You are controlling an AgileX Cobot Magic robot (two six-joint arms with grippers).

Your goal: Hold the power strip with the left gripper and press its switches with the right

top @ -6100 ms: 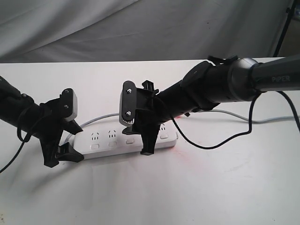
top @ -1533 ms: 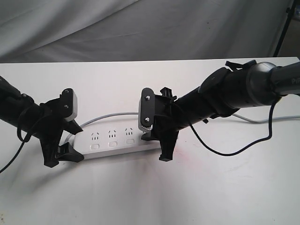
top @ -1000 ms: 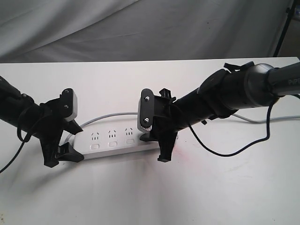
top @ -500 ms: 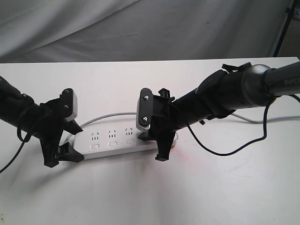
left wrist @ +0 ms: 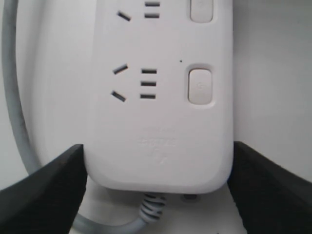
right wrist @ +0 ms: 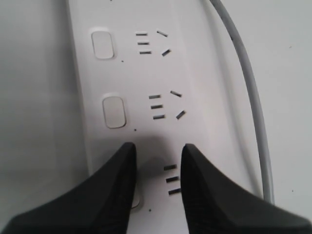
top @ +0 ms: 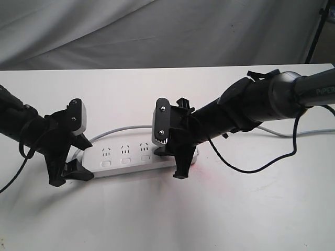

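Can't see right end of power strip (top: pixel 125 157) behind right gripper (top: pixel 168 163) in exterior view, counting only three switches (top: pixel 125 161) there. Catching just sliver of another under finger (right wrist: pixel 109 195) in right wrist view. Can't read faint embossed lettering (left wrist: pixel 157 142) in left wrist view. Reading arm lettering (top: pixel 325 90) only partly, clipped at edge.

Strip (top: pixel 125 157) lies left-right on tabletop (top: pixel 220 214), switches (top: pixel 125 161) in a row along its near edge. Left gripper (top: pixel 79 157) at strip's left end, fingers (left wrist: pixel 44 190) flanking the cord end, against both long sides. Right gripper (top: pixel 170 162) over strip's right part, fingers (right wrist: pixel 112 195) down on its top, one partly over a switch. Cord (top: pixel 120 129) loops behind strip, runs off right
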